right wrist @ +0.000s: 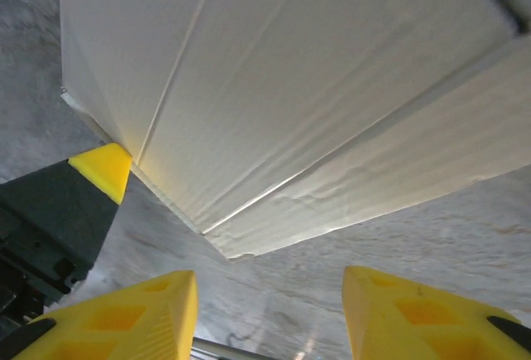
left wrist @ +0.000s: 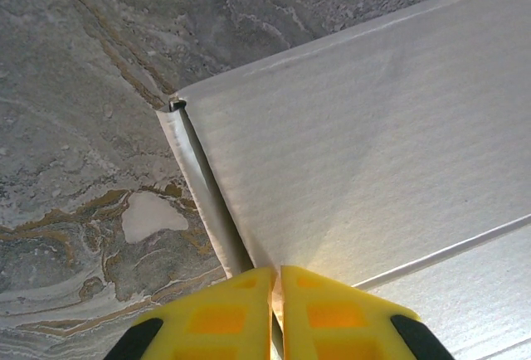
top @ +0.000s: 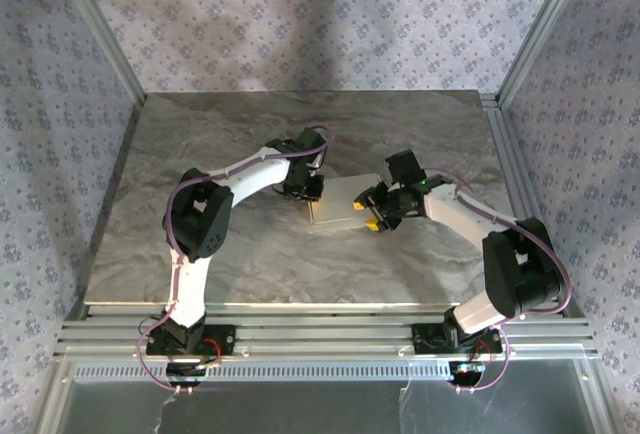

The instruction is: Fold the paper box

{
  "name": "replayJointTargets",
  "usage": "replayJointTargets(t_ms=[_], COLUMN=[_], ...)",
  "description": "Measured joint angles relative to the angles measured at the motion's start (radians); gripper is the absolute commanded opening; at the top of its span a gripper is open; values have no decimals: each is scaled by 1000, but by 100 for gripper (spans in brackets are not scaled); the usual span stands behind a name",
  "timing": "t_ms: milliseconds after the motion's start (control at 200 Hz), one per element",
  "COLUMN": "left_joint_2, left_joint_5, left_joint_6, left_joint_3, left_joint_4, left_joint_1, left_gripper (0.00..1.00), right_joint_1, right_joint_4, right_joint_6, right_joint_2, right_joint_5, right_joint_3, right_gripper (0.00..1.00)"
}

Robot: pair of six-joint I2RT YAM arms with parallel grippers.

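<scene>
White thin-cardboard paper box (top: pixel 338 212) lies on the grey marbled tabletop (top: pixel 250 264). Left wrist view reveals the left end effector (left wrist: pixel 276 289) pinched on its edge; right wrist view, the right end effector (right wrist: pixel 270 294) parted, empty.

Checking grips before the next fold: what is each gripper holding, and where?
The left gripper pinches the paper box by its side edge; the right gripper is open, holding nothing.
</scene>
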Motion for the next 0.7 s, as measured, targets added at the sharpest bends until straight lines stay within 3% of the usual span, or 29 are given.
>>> replayJointTargets(t_ms=[300,700], left_joint_2=[1,8], left_joint_5=[3,11], left_joint_6=[-6,-6], left_joint_3=[2,14], left_joint_4=[-1,-11], left_joint_1=[-3,-6], left_gripper=[10,10], right_joint_1=[13,2], right_joint_4=[99,181], right_joint_6=[204,253], right_joint_2=[73,149], right_joint_5=[16,15], right_joint_3=[-13,-17], right_gripper=[53,55])
